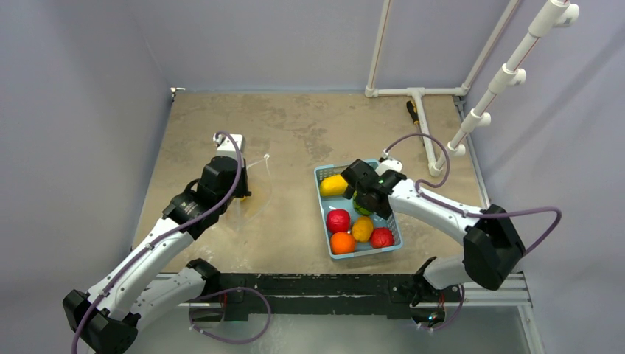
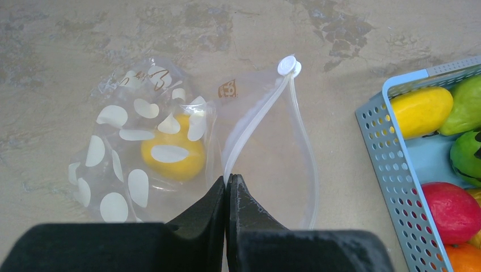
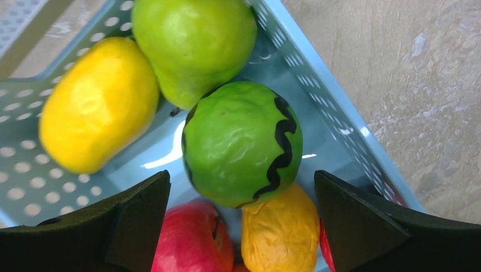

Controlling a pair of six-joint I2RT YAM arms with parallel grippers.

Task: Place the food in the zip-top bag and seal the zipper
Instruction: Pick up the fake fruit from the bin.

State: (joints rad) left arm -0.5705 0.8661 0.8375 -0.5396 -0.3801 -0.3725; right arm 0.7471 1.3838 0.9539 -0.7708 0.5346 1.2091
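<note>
The zip-top bag (image 2: pixel 130 153) lies crinkled on the table with one yellow fruit (image 2: pixel 173 154) inside it. Its zipper (image 2: pixel 255 113) stands parted in a loop that ends at a white slider (image 2: pixel 289 67). My left gripper (image 2: pixel 228 180) is shut on the middle of the zipper's left strip. The rest of the food lies in a light-blue basket (image 1: pixel 324 221). There my right gripper (image 3: pixel 241 177) hangs open over a green fruit with a black wavy stripe (image 3: pixel 241 141), one finger on each side and neither touching it. Around it lie a yellow fruit (image 3: pixel 96 107), a green pear (image 3: pixel 193 39), a red one (image 3: pixel 190 238) and a yellow-orange one (image 3: pixel 281 232).
The basket stands right of centre, a short gap from the bag's mouth. A white pipe frame (image 1: pixel 420 92) lies at the back right, with a dark hand tool (image 1: pixel 413 112) beside it. Grey walls close in the table on the left, back and right.
</note>
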